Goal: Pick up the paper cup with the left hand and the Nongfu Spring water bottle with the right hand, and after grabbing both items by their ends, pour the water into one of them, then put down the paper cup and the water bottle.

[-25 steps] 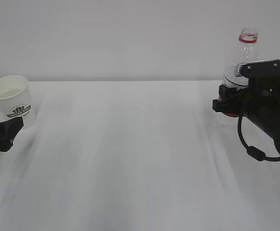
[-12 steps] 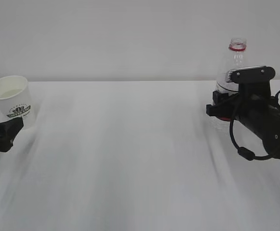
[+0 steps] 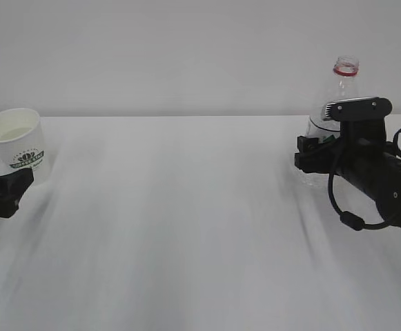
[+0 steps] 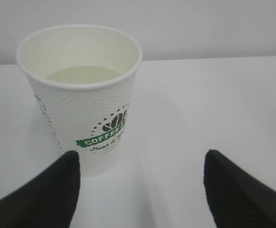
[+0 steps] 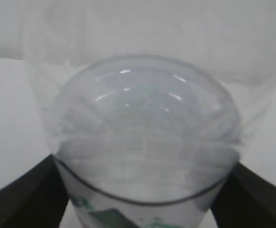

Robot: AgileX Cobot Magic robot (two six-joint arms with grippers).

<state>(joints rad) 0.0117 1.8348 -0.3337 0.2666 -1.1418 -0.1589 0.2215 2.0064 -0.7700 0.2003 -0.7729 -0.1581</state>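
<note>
White counter point(image 3: 186, 227) fills lower part of exterior view, surface plain, matte, faint grey streaks and soft shadows running across it. Far edge of counter meets pale grey-white wall point(image 3: 172, 48) in straight horizontal line. Wall bare, evenly lit. Same counter and wall visible behind objects in both wrist views.

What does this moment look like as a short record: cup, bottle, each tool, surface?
paper cup: upright on the table, liquid inside, far left
water bottle: upright, uncapped, far right
left tool: open, fingers apart from the cup, cup not held
right tool: around the bottle's lower body; grip cannot be told
table: white
</note>
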